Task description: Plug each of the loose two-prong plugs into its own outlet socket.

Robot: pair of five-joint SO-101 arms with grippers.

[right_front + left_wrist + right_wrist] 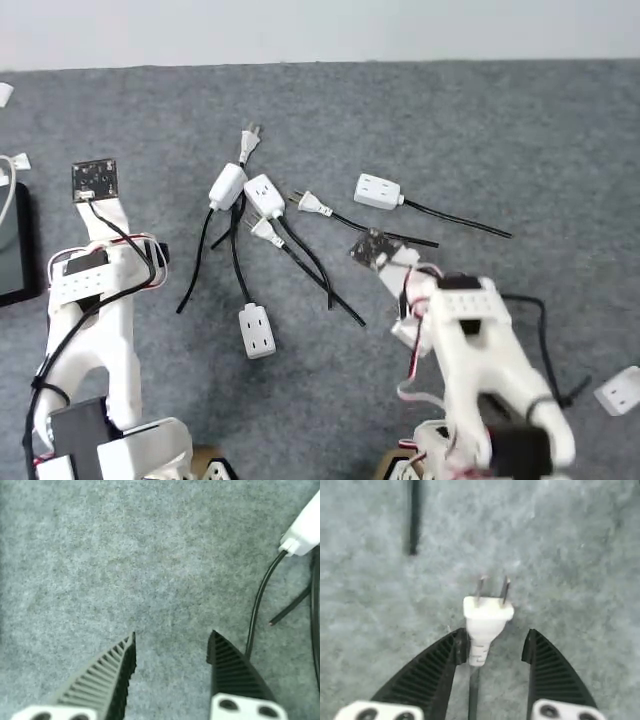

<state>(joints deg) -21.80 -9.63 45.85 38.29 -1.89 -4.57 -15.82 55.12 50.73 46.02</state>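
The left arm (pixel 92 320) rises from the lower left of the high view, its wrist reaching toward the upper left. The left gripper (pixel 171 636) points down with its two black ridged fingers spread wide. The right arm (pixel 480 350) stands at the lower right and leans toward the centre, and the right gripper (pixel 494 634) has its jaws parted too.
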